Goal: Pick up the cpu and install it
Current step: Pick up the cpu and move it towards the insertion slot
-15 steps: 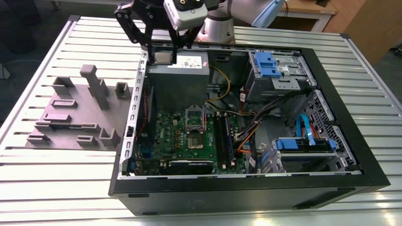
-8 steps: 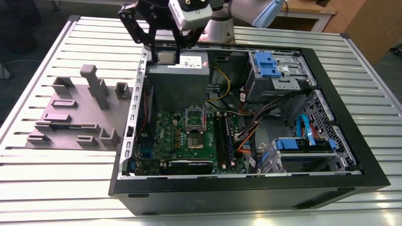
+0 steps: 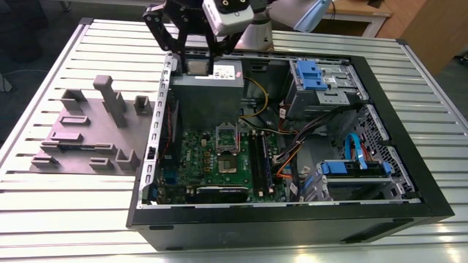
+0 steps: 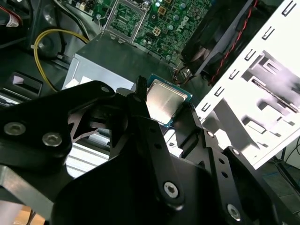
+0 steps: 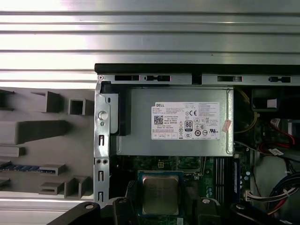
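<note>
One gripper (image 3: 196, 58) of black linkage fingers is shown clamped on the cpu (image 3: 196, 67), which is held by two opposite edges with its silvery top exposed. In the second wrist view the cpu (image 4: 162, 101) is seen tilted between the two fingertips of the gripper (image 4: 164, 106); in the first wrist view the cpu (image 5: 160, 193) is framed by the same fingers (its green border is visible around the metal lid). The chip is carried in the air over the open computer case (image 3: 292, 224), above the far end of the grey power supply (image 3: 205, 96) as seen in the exterior view. The socket (image 3: 229, 164) on the green motherboard (image 3: 192, 159) is seen well apart from the cpu, beyond the power supply's near end. A grey fixture (image 3: 87, 126) of plastic blocks is laid on the slatted table (image 3: 73, 192) beside the case, at the exterior view's left.
</note>
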You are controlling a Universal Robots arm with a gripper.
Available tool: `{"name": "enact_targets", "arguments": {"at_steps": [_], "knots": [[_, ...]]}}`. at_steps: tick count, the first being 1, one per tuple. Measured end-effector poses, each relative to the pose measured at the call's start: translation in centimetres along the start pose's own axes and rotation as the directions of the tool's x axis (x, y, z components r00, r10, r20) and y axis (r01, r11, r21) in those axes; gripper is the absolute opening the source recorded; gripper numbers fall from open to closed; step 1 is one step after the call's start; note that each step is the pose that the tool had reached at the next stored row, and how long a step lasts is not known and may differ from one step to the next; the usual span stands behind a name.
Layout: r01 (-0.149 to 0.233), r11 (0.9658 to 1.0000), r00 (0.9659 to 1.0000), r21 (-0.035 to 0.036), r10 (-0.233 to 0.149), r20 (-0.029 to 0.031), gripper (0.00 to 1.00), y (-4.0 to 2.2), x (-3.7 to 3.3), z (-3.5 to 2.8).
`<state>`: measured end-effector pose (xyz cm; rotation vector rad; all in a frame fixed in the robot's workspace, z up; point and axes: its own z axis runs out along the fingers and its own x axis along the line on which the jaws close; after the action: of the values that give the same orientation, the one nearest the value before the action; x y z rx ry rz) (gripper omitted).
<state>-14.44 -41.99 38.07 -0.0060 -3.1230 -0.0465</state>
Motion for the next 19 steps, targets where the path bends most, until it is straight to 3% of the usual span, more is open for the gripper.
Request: {"name": "enact_targets", "arguments": {"at_steps": [19], "knots": [[0.000,1.0000,1.0000,0.0000,0.000,0.0000,0.47,0.01,-1.65,-0.03]]}}
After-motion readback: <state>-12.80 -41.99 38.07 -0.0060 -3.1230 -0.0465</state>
